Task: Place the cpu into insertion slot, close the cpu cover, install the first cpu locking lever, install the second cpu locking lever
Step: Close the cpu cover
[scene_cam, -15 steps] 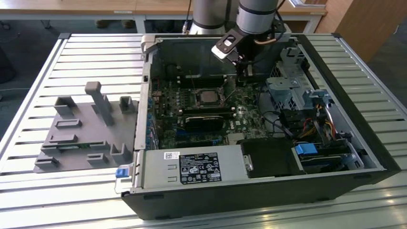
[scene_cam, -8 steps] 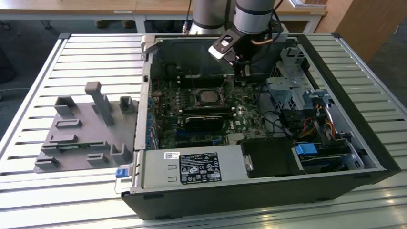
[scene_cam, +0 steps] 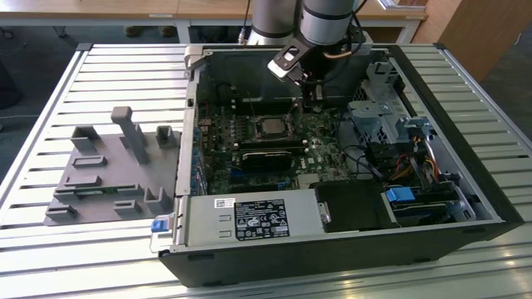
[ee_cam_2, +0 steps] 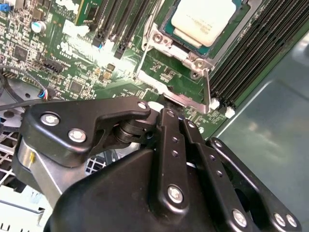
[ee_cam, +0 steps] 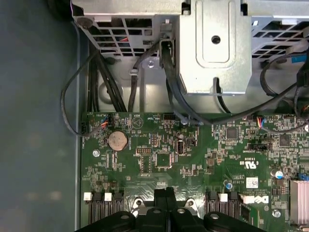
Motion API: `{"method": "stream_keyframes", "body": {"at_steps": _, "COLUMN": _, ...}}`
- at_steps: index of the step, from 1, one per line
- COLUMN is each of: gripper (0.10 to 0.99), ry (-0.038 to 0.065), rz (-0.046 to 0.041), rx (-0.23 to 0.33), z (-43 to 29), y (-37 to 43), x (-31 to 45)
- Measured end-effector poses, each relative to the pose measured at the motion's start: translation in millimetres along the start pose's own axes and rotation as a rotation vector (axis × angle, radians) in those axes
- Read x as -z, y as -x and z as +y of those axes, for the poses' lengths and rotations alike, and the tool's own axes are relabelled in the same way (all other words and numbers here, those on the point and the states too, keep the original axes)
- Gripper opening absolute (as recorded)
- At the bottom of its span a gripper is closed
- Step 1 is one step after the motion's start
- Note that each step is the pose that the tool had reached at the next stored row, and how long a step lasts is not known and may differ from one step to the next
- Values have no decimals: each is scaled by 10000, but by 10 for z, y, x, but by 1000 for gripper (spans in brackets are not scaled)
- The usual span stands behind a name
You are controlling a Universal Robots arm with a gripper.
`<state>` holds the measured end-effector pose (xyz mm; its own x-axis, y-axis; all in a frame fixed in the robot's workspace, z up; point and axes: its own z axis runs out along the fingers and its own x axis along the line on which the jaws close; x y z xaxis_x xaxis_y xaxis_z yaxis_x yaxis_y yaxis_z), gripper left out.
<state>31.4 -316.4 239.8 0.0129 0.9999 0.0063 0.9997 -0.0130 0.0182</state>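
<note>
The cpu (scene_cam: 270,126) (ee_cam_2: 206,18), silver-topped, lies in the insertion slot (scene_cam: 270,136) on the green board inside the open computer case. The cpu cover (ee_cam_2: 163,39) stands open as a metal frame beside it. From the slot's side this raised cover runs toward my fingertips. My gripper (scene_cam: 314,104) (ee_cam: 166,191) (ee_cam_2: 161,112) hangs just beside the slot, toward the exterior view's right. Its fingers (ee_cam: 160,195) are pressed together; whether they touch the cover is hidden by the black linkage.
The case wall (scene_cam: 195,93) rings the board. A silver drive cage (scene_cam: 378,118) (ee_cam: 215,43) with black cables (ee_cam: 104,82) stands to the exterior view's right. A power supply (scene_cam: 249,218) sits in front. Memory slots (ee_cam_2: 251,53) flank the socket. A grey fixture (scene_cam: 108,168) lies on the slatted table.
</note>
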Motion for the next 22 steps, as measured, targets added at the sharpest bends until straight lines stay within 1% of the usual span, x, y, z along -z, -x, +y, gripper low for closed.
{"method": "stream_keyframes", "body": {"at_steps": 22, "gripper": 106, "ry": 0, "rz": 0, "rx": 0, "z": -192, "y": 3, "x": -6}}
